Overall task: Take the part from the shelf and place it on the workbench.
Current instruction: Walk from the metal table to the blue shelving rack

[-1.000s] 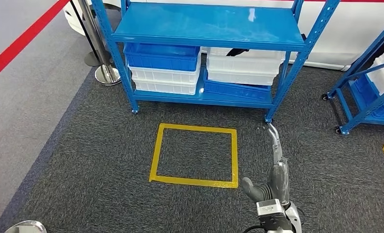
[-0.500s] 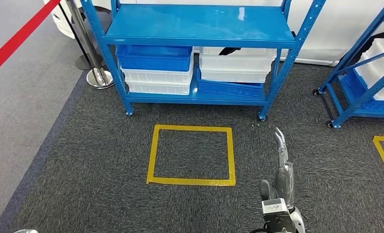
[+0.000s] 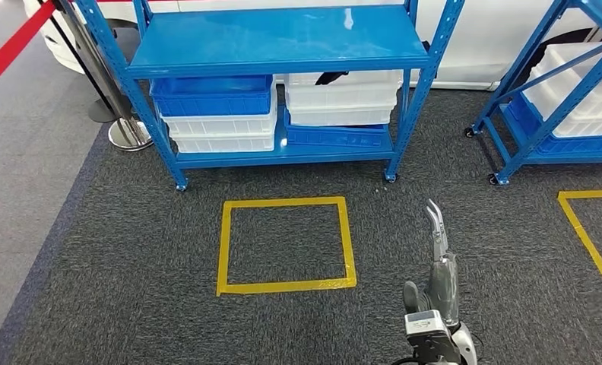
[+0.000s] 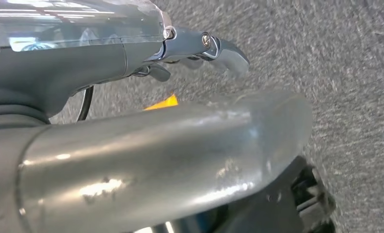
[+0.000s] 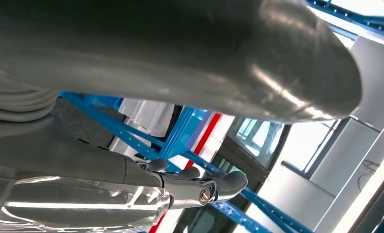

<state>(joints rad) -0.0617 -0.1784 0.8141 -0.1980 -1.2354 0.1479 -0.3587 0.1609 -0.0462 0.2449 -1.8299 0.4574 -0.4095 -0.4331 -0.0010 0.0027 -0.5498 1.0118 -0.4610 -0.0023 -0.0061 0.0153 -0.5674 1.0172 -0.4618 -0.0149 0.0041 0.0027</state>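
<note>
1. I see the right robot hand (image 3: pixel 437 251) low in the head view, on the dark carpet (image 3: pixel 131 251) just right of the yellow taped square (image 3: pixel 223 243), its fingers stretched straight out toward the blue shelf (image 3: pixel 275 38).
2. In the right wrist view the right robot hand (image 5: pixel 180 187) has its fingers (image 5: pixel 229 182) extended, the thumb (image 5: pixel 277 63) well apart from them; it holds nothing.
3. In the left wrist view the left robot hand (image 4: pixel 195 48) hangs over the carpet with a corner of yellow tape behind it. The fingers (image 4: pixel 226 53) look extended and apart from the thumb (image 4: pixel 180 145), with nothing between them.
4. The part: a dark object (image 3: pixel 332 77) pokes out of the upper white bin (image 3: pixel 343 95) on the lower level of the blue shelf, right of the blue bin (image 3: pixel 210 95) stacked on white ones. I cannot tell its shape.
5. Beyond the yellow taped square to the right, a second blue rack (image 3: pixel 556 84) holds more white bins, with another taped outline (image 3: pixel 587 236) in front of it.
6. Against half a second ago, the whole head view has swung: the blue shelf and the yellow taped square sit further left, more of the second rack shows, so the camera has turned. The right robot hand keeps the same extended pose.
</note>
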